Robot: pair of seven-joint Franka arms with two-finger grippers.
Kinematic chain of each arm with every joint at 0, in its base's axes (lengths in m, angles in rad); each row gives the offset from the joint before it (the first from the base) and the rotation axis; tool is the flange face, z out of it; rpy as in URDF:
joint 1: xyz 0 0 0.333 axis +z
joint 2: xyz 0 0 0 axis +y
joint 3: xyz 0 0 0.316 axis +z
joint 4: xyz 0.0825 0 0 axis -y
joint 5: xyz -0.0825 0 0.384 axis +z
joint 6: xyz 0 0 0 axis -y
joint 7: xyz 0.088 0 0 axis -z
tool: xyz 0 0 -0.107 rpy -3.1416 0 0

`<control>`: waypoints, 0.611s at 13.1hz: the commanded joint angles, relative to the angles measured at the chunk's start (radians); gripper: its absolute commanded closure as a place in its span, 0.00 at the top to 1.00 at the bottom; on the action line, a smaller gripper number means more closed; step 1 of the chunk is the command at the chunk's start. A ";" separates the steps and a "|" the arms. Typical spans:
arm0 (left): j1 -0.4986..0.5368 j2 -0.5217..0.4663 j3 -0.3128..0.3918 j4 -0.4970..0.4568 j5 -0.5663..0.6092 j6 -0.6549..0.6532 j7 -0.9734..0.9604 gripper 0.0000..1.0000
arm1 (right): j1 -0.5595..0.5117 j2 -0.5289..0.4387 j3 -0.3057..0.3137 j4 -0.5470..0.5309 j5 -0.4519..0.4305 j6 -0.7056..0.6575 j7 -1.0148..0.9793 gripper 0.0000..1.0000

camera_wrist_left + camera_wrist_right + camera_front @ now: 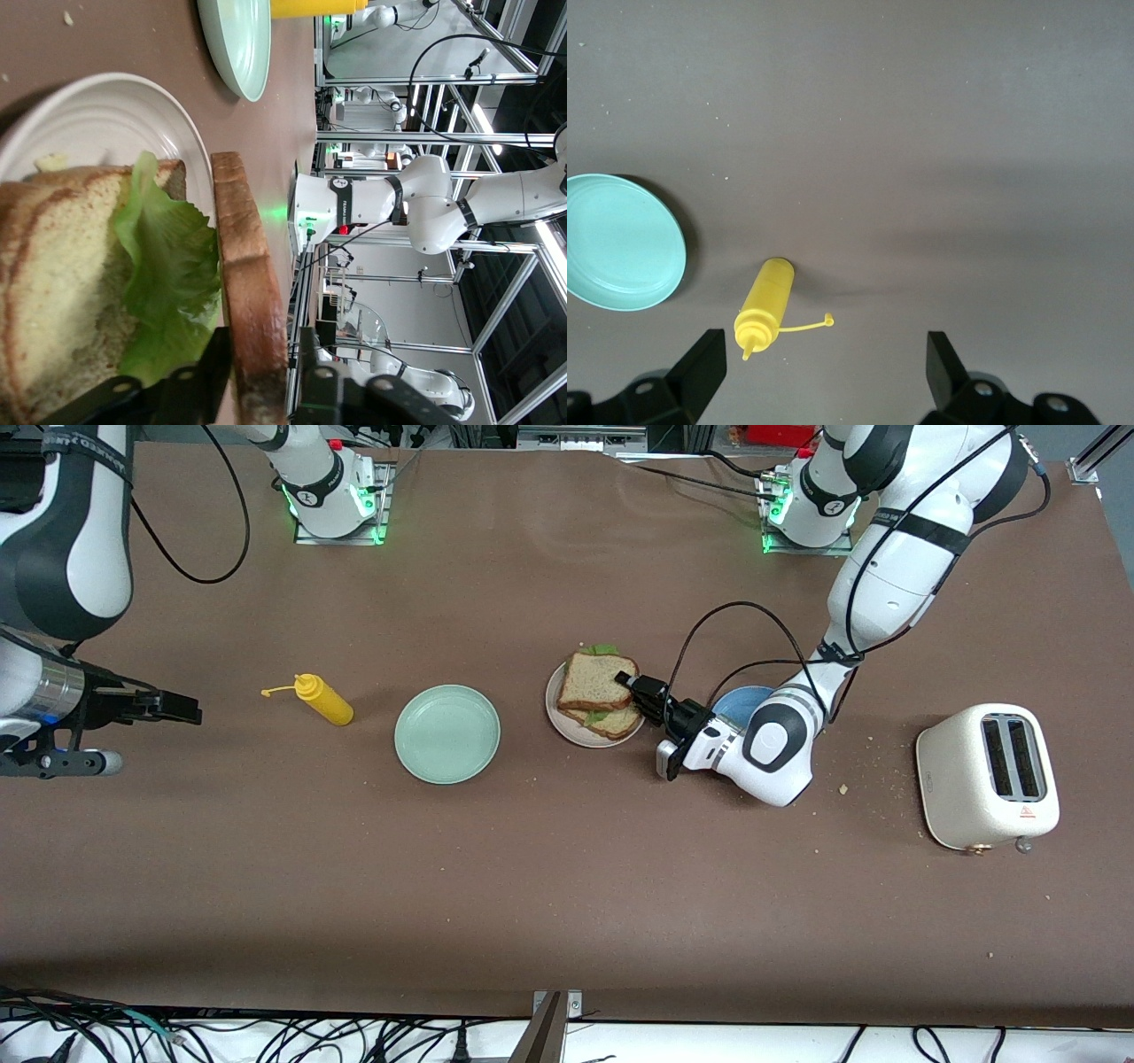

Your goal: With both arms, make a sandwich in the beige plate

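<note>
Left gripper (627,683) sits at the edge of the sandwich (600,693), its black fingers (205,376) straddling the crust of the top bread slice (250,292). In the left wrist view a narrow gap shows beside the crust on at least one finger, so the jaws appear partly parted rather than clamped; whether the pads touch the bread cannot be told with certainty. No firm grip is evident.

Sandwich lies assembled on the beige plate (560,717) near mid-table: lower slice, ruffled lettuce leaf (168,283), upper slice. The upper slice is skewed on the lower one, so its corner overhangs and lettuce shows at two edges. The sandwich lies directly ahead of the left gripper, toward the right arm's end of the table, with the gripper's axis pointing along the plane of the top slice.

Right gripper (182,708) hangs wide open and is moving over bare table, well apart from the plate; the left arm is much the nearer.

A yellow squeeze bottle (326,701) and a mint-green plate (447,733) lie between the right gripper and the sandwich. A blue plate (742,700) lies under the left arm, and a toaster (988,775) stands at that arm's end of the table.

Judgement: assembly is essentially complete; a clean withdrawal without dragging the top slice remains.
</note>
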 commanded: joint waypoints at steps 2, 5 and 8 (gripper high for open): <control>-0.001 -0.025 0.016 0.011 -0.013 0.024 0.013 1.00 | -0.217 -0.080 0.268 -0.019 -0.089 0.011 0.037 1.00; -0.001 -0.070 0.034 0.021 0.049 0.062 -0.021 1.00 | -0.345 -0.126 0.420 -0.074 -0.148 0.055 0.060 1.00; 0.000 -0.145 0.036 0.030 0.196 0.117 -0.162 1.00 | -0.410 -0.171 0.512 -0.141 -0.168 0.111 0.095 1.00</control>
